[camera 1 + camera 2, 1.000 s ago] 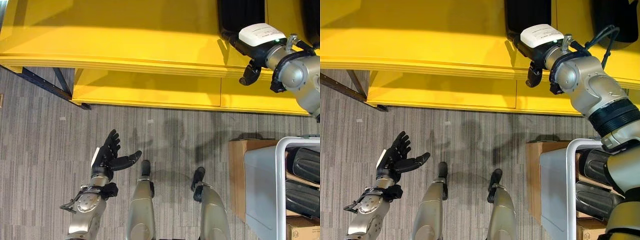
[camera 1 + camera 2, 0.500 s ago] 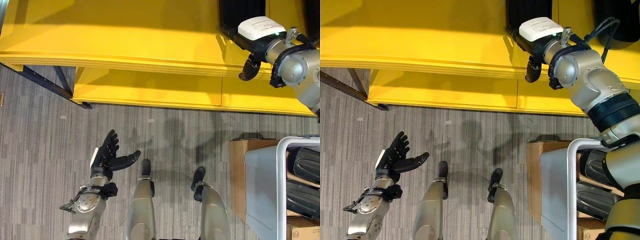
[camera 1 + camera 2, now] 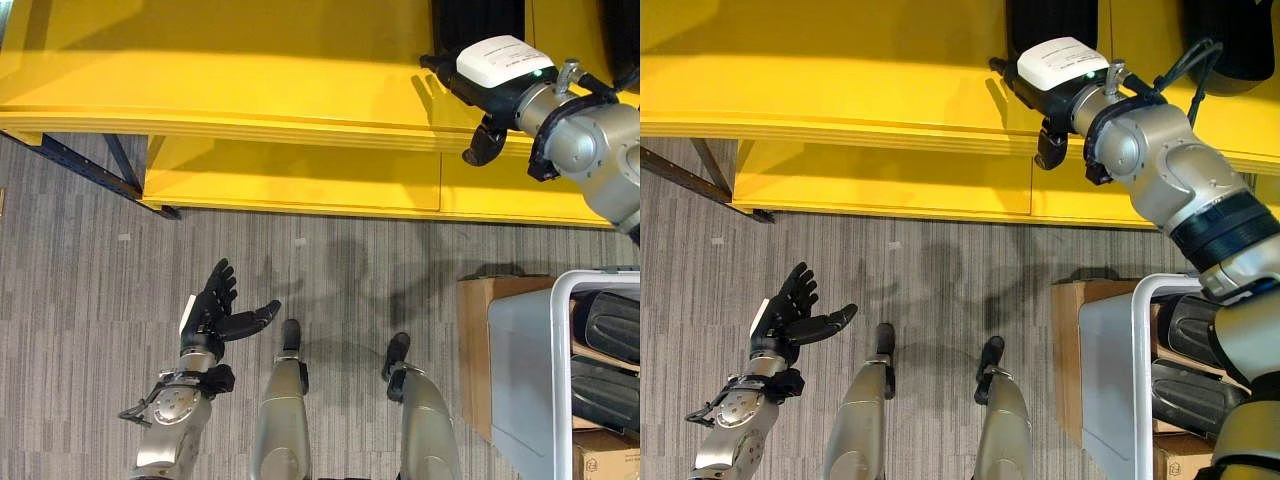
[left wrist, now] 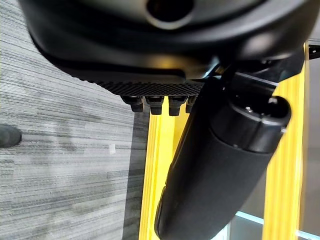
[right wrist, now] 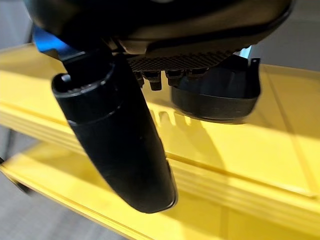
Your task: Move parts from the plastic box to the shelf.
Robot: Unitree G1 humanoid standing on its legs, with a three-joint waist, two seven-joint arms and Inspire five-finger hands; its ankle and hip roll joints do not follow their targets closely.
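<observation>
Two dark hands are spreading empty: the right hand (image 3: 1040, 85) is hovering over the yellow metal shelf (image 3: 250, 70), partly hiding a black part (image 5: 217, 97); the left hand (image 3: 215, 310) is hanging above grey floor.

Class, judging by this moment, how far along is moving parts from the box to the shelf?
Done: a black part lies on the yellow shelf. In hand: nothing; the right hand hovers open beside it, the left hand open. Left: black parts in the plastic box.

The black part (image 3: 1055, 20) on the shelf (image 3: 250, 70) is cut off by the top edge — the right hand (image 3: 1040, 75) hides its front. The box (image 3: 525, 370) runs off the right edge.
</observation>
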